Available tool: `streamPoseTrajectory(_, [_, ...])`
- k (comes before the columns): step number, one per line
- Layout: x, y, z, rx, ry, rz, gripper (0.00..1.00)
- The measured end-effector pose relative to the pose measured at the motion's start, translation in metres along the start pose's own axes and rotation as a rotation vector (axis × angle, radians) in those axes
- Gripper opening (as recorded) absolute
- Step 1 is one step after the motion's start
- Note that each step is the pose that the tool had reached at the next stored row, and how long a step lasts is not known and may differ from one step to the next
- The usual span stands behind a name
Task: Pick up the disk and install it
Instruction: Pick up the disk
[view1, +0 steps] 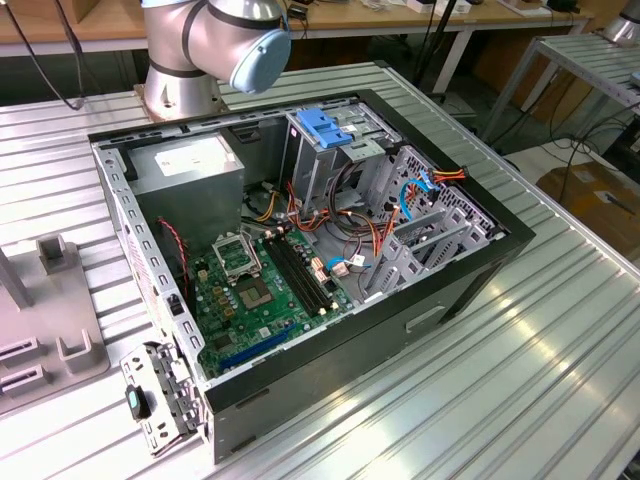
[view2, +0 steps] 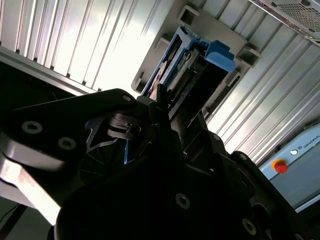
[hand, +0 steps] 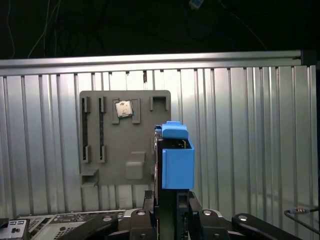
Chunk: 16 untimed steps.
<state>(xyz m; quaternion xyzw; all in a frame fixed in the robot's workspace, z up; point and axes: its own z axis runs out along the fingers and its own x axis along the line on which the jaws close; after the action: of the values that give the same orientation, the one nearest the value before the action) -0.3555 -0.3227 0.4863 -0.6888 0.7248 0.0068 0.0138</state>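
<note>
The disk (hand: 174, 157) is seen edge-on in the first wrist view, nearly black with a blue plastic rail and cap. It sits between the dark fingers of my gripper (hand: 172, 199), which is shut on it above the table. Behind it lies the grey holder plate (hand: 125, 145). In the second wrist view the disk (view2: 200, 57) juts out past the gripper (view2: 162, 102), over the same holder plate (view2: 150, 67). In the exterior view the open computer case (view1: 480, 270) lies on its side, with a tall metal drive cage (view1: 320, 160) inside.
The case holds a green motherboard (view1: 250, 290), a grey power-supply box (view1: 190, 165), loose cables (view1: 350, 250) and a blue latch (view1: 325, 128) on the cage. The grey holder (view1: 60, 310) is at the exterior view's left. The arm's base (view1: 190, 60) stands behind the case.
</note>
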Motion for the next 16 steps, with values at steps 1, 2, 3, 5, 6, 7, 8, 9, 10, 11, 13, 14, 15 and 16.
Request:
streamPoseTrajectory(1, [-0.0001, -0.0015, 0.0000, 0.0000, 0.0000, 0.000, 0.35])
streamPoseTrajectory(2, [-0.0001, -0.0031, 0.0000, 0.0000, 0.0000, 0.000, 0.35])
streamPoseTrajectory(3, [-0.0002, -0.0053, 0.0000, -0.0001, 0.0001, 0.000, 0.35])
streamPoseTrajectory(5, [-0.0005, -0.0097, 0.0001, -0.0001, 0.0001, 0.000, 0.35])
streamPoseTrajectory(6, [-0.0006, -0.0126, 0.0001, -0.0001, 0.0001, 0.000, 0.35])
streamPoseTrajectory(7, [-0.0008, -0.0151, 0.0002, 0.0000, 0.0000, 0.000, 0.35])
streamPoseTrajectory(8, [-0.0008, -0.0168, 0.0002, -0.0001, 0.0000, 0.000, 0.35])
streamPoseTrajectory(9, [-0.0009, -0.0185, 0.0002, -0.0001, 0.0000, 0.000, 0.35])
streamPoseTrajectory(10, [-0.0010, -0.0203, 0.0003, 0.0000, 0.0000, 0.000, 0.35])
streamPoseTrajectory(11, [-0.0011, -0.0222, 0.0003, 0.0000, 0.0000, 0.000, 0.35])
streamPoseTrajectory(13, [-0.0013, -0.0263, 0.0003, -0.0001, 0.0001, 0.000, 0.35])
streamPoseTrajectory(14, [-0.0014, -0.0283, 0.0004, -0.0001, 0.0001, 0.000, 0.35])
streamPoseTrajectory(15, [-0.0015, -0.0305, 0.0004, 0.0000, 0.0000, 0.000, 0.35])
streamPoseTrajectory(16, [-0.0017, -0.0332, 0.0005, 0.0000, 0.0000, 0.000, 0.35])
